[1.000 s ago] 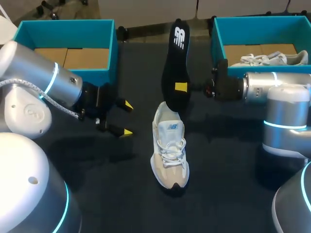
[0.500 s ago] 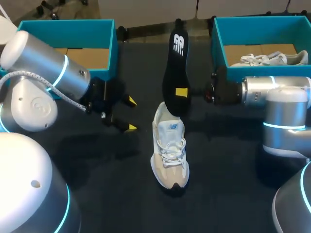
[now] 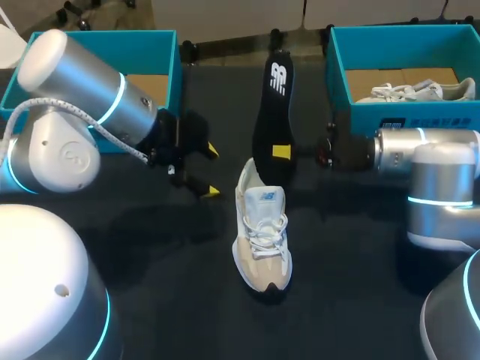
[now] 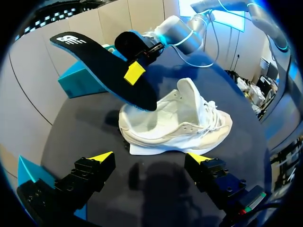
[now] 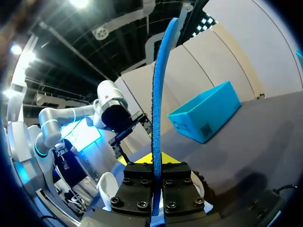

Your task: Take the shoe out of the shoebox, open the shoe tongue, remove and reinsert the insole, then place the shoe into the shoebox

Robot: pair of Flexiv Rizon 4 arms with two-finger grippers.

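Left end effector (image 3: 212, 171), open and empty, is advancing toward the shoe (image 3: 262, 232); right end effector (image 3: 283, 152) is gripping the insole (image 3: 274, 112) at the shoe's heel opening, so reinsertion is likely starting.

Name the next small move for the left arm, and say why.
Probably the left gripper should ease in to the shoe and steady it. Its fingers are open and clear of the shoe, while the right gripper is shut on the insole, whose lower end meets the shoe's heel opening and is not yet slid in.
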